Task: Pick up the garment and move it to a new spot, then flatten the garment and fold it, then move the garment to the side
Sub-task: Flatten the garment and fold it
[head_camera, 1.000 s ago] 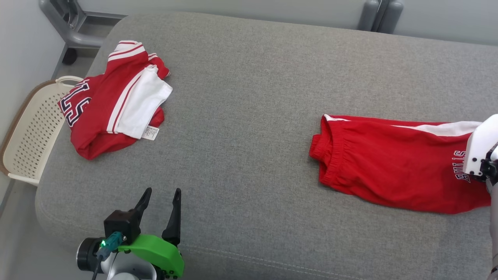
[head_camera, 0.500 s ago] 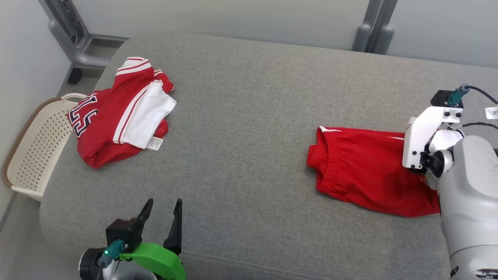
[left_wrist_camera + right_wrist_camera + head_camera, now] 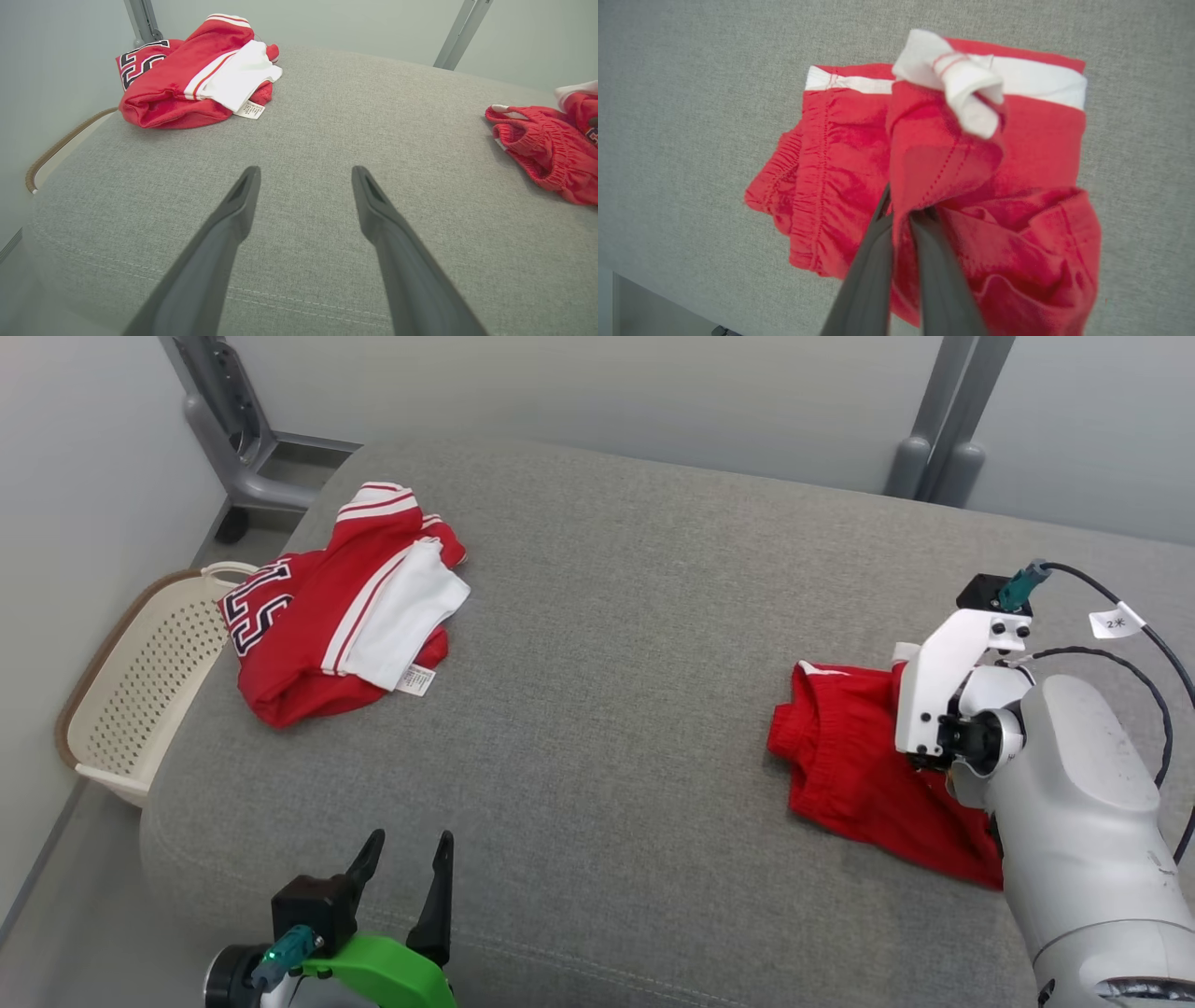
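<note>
- The left gripper (image 3: 411,840) hangs over the near edge of the grey cushion (image 3: 616,644), toward its left corner. Its fingers are spread wide and hold nothing, and I judge it parked clear of the work.
- Toward the right edge, the right gripper (image 3: 908,212) is clenched on a pinch of the red shorts (image 3: 840,765). A leg hem with white trim is lifted and doubled over the part lying flat, with the waistband pointing at the cushion's middle. A grip at the hem suits carrying that end across, so the fold looks under way.
- Near the far left corner a red and white jersey (image 3: 327,625) lies bunched, well apart from the shorts.
- Beyond the left edge a cream basket (image 3: 140,700) stands on the floor.
</note>
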You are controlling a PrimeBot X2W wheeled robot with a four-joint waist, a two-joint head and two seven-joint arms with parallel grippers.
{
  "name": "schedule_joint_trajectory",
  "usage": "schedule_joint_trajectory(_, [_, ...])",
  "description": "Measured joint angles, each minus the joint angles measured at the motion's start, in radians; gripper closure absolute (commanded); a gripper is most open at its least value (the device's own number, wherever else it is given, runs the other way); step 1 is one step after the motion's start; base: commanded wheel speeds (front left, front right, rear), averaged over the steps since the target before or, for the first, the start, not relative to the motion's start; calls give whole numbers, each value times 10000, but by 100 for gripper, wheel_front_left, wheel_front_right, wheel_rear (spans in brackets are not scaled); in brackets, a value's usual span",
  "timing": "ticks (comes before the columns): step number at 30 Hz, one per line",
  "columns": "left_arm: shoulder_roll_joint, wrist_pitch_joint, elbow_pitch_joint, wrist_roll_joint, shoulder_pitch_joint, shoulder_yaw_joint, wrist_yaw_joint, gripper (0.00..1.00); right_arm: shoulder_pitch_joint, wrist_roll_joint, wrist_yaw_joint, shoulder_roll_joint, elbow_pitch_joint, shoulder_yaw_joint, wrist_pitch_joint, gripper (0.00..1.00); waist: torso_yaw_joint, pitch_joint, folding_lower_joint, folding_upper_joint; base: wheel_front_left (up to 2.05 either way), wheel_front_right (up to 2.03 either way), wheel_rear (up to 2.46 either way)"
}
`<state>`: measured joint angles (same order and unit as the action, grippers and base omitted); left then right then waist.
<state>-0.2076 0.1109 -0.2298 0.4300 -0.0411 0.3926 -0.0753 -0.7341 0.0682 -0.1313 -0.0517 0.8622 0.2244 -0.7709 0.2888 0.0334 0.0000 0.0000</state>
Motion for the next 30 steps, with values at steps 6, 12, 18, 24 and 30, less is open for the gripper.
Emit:
schedule_joint_trajectory(6, [48,-40,23,-6,-4,163,6,0,-470,468,4,12,1072,-320,527,100,469,46,0,0,0,0,0])
schedule_joint_trajectory(12, [113,-38,-31,2,-9,278,19,0,-811,464,4,15,1971,-408,966,100,807,113,0,0,0,0,0])
schedule_joint_trajectory(18, [109,-25,-52,27,-8,282,-2,0,-1116,685,6,15,2568,-564,1189,0,850,64,0,0,0,0,0])
schedule_joint_trajectory(24, [58,4,-56,123,4,205,-75,0,-1764,2180,4,25,2838,-1131,1455,0,614,-50,0,0,0,0,0])
schedule_joint_trajectory(30, [-6,48,4,182,69,111,-176,0,-2078,2704,4,15,2592,-1409,2033,0,207,-176,0,0,0,0,0])
